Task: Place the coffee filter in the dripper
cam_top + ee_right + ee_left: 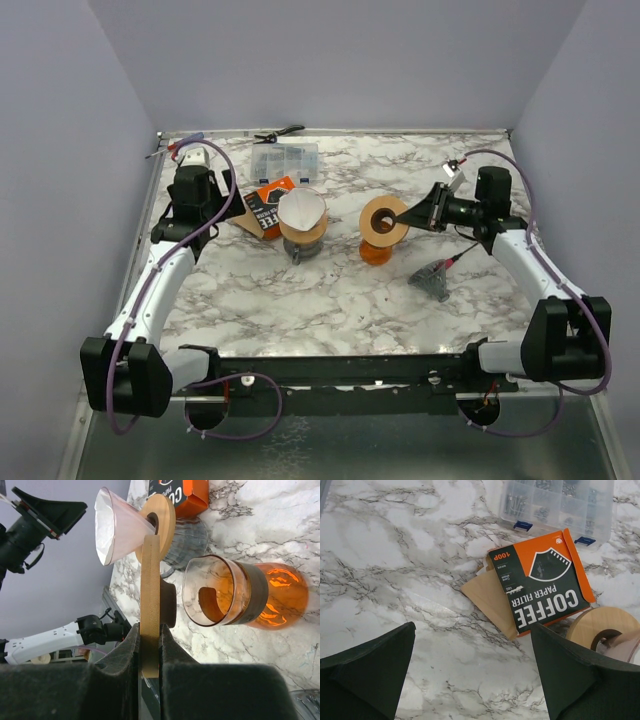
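Far left: left gripper [472, 627], jaws spread wide, nothing between them, above the marble table [330, 310]. Just right of it: orange filter packet [267, 208] lying flat, 1 brown paper sheet [487, 600] poking out from under its edge. Centre-left of the top view: white coffee filter [301, 212] seated inside the glass dripper [127, 530], atop a grey carafe [304, 248]. Centre-right: wooden ring [150, 580] at the mouth of an orange carafe [270, 597]. Right: right gripper [149, 635], clamped on that ring's rim.
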`<control>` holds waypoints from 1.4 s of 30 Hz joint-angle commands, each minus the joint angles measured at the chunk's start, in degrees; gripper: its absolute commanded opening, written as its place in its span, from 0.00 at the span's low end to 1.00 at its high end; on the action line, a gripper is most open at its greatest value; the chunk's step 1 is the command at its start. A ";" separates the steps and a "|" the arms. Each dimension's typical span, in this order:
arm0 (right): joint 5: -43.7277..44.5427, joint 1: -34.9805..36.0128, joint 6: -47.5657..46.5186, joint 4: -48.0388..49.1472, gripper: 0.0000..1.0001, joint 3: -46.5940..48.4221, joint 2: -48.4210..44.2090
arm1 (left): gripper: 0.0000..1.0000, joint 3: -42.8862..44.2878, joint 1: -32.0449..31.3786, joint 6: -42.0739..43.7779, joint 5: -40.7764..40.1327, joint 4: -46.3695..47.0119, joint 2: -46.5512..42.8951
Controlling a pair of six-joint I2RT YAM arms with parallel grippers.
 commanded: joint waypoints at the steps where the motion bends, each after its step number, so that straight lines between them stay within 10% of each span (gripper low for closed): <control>1: -3.08 -1.30 2.11 3.69 0.00 2.25 1.66 | 0.99 -1.84 0.82 -1.42 -0.63 2.23 -2.04; 20: -3.59 -0.88 3.67 9.67 0.01 -0.21 8.52 | 0.99 -4.19 1.44 -2.11 0.16 4.10 -4.06; 42: 3.36 -1.43 -2.11 1.95 0.55 0.71 9.87 | 0.99 -5.09 1.64 -2.29 1.74 5.20 -4.55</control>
